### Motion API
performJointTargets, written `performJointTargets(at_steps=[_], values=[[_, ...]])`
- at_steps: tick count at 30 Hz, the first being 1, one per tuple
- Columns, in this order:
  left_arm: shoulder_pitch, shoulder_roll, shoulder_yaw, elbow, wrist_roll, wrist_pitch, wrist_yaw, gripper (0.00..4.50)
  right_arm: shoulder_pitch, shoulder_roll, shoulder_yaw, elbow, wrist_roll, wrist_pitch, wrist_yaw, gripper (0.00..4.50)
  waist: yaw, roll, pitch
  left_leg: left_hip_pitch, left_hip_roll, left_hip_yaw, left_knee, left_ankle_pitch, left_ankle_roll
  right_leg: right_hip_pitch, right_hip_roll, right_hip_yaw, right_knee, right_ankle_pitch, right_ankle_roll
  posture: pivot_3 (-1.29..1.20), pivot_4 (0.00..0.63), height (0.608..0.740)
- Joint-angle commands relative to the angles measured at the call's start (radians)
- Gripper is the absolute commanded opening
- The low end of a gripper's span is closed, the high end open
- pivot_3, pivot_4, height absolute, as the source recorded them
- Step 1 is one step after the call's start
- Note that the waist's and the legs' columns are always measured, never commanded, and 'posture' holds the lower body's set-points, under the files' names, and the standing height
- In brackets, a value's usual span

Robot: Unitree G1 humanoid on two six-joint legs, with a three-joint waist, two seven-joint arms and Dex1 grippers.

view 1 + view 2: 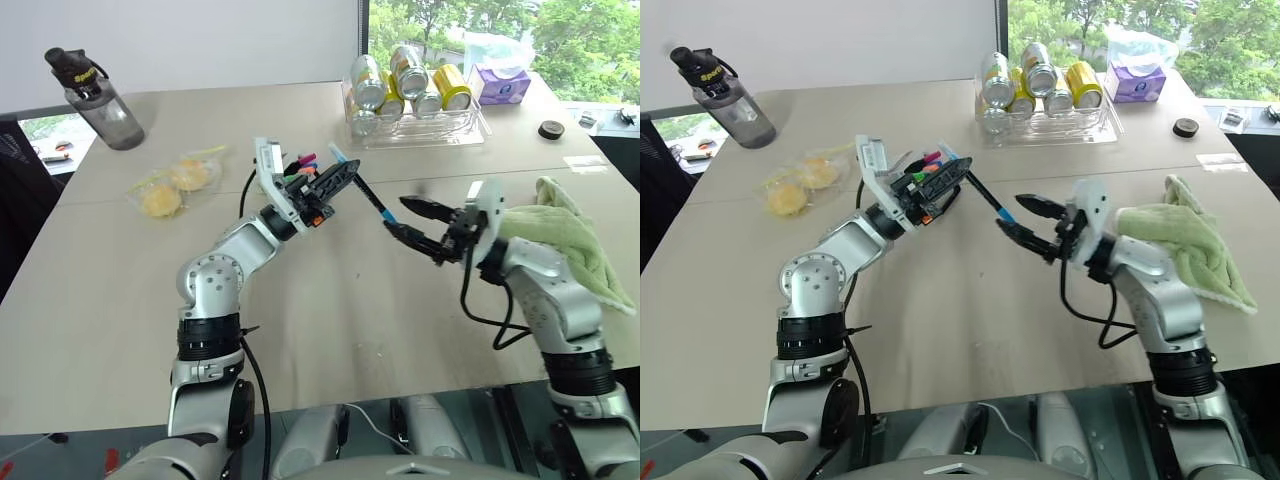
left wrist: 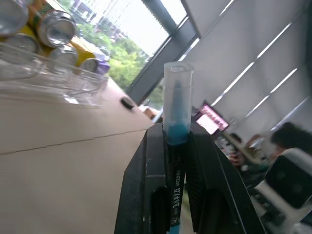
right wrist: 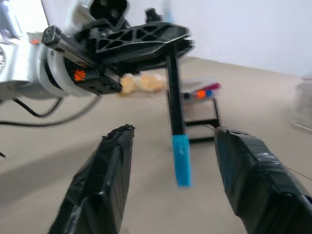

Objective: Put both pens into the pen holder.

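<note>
My left gripper (image 1: 335,180) is shut on a thin black pen (image 1: 362,190) and holds it above the table. The pen's light-blue tip (image 3: 182,161) slants down toward my right gripper (image 1: 398,215). The right gripper stands open, with a finger (image 3: 105,180) on each side of the tip and clear of it. In the left wrist view the pen's clear, blue-tinted cap (image 2: 177,97) sticks out past the fingers (image 2: 146,185). The black open-frame pen holder (image 3: 216,113) stands on the table behind the left gripper, with coloured ends in it, one of them pink (image 1: 305,158). I cannot tell whether that is the other pen.
A clear tray of cans (image 1: 415,130) stands at the back, with a purple tissue pack (image 1: 505,85) and a black tape roll (image 1: 551,129) to its right. A green towel (image 1: 565,235) lies by my right arm. A water bottle (image 1: 95,95) and a bag of yellow pieces (image 1: 175,185) sit at the left.
</note>
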Motion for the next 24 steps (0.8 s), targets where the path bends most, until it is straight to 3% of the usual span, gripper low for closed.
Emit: performJointTargets(at_steps=[1, 8, 15, 24], values=[[-0.054, 0.067, -0.135, -0.03, 0.29, -0.256, -0.058, 0.0, 0.028, -0.094, -0.106, -0.008, 0.102, 0.031, 0.109, 2.59, 0.006, 0.0, 0.0, 0.0, 0.0, 0.0, 0.0, 0.0, 0.0, 0.0, 0.0, 0.0, -0.001, 0.0, 0.0, 0.0, 0.15, 0.74], [-0.162, 0.168, -0.284, 0.136, 0.778, -0.737, 0.01, 0.0, 0.01, -0.224, -0.21, 0.025, 0.187, 0.061, 0.204, 2.59, 0.014, 0.0, 0.0, 0.0, 0.0, 0.001, -0.004, 0.0, 0.0, 0.0, 0.0, 0.001, -0.003, 0.0, 0.0, 0.0, 0.15, 0.74], [-0.23, 0.212, -0.377, 0.212, 1.145, -0.919, 0.146, 0.0, 0.003, -0.261, -0.254, 0.024, 0.234, 0.079, 0.221, 2.59, 0.018, 0.0, 0.0, -0.007, 0.0, -0.001, -0.003, 0.0, 0.001, -0.003, 0.0, -0.001, -0.007, 0.001, 0.001, 0.0, 0.15, 0.74], [-0.211, 0.203, -0.409, 0.262, 1.285, -0.935, 0.192, 0.0, -0.012, -0.253, -0.261, 0.039, 0.234, 0.055, 0.21, 2.59, 0.018, 0.0, 0.0, -0.01, 0.0, -0.001, -0.002, 0.0, 0.001, -0.008, -0.001, 0.0, -0.006, 0.001, 0.002, 0.0, 0.15, 0.74]])
